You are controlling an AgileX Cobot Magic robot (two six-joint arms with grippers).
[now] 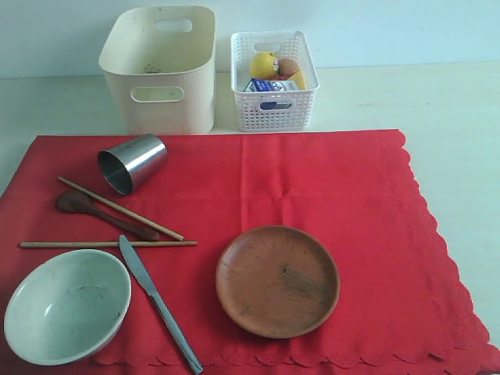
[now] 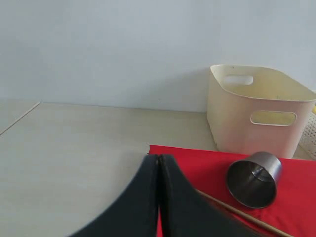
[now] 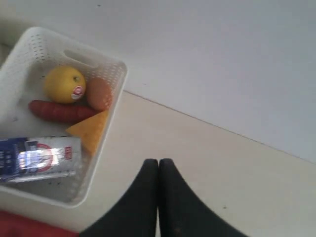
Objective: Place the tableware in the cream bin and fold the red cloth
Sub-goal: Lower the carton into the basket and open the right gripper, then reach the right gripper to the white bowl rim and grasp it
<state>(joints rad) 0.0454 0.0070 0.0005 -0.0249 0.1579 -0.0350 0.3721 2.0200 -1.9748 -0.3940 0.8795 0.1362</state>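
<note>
Red cloth [image 1: 336, 180]: spread flat on bench [image 1: 461, 117], unfolded, scalloped edges showing.
Cream bin [image 1: 195, 101]: upright just beyond cloth's far edge, beside white basket [image 1: 250, 113].
Steel cup [image 1: 133, 162]: on its side on cloth, near bin.
Chopsticks [image 1: 117, 207]: on cloth, one slanted over spoon [image 1: 74, 201], other level, just nearer the bowl.
Knife [image 1: 156, 301]: on cloth, blade end crossing level chopstick.
Bowl [image 1: 66, 305]: upright at cloth's near-left corner.
Plate [image 1: 277, 281]: upright on cloth, apart from the rest.
Basket contents: lemon [image 1: 263, 64], egg [image 1: 288, 67], carton [image 1: 269, 86].
Left fingers [image 2: 143, 197]: pressed together, gripping nothing, over the bench at cloth's corner.
Right fingers [image 3: 148, 197]: pressed together, gripping nothing, over bare bench near basket.
</note>
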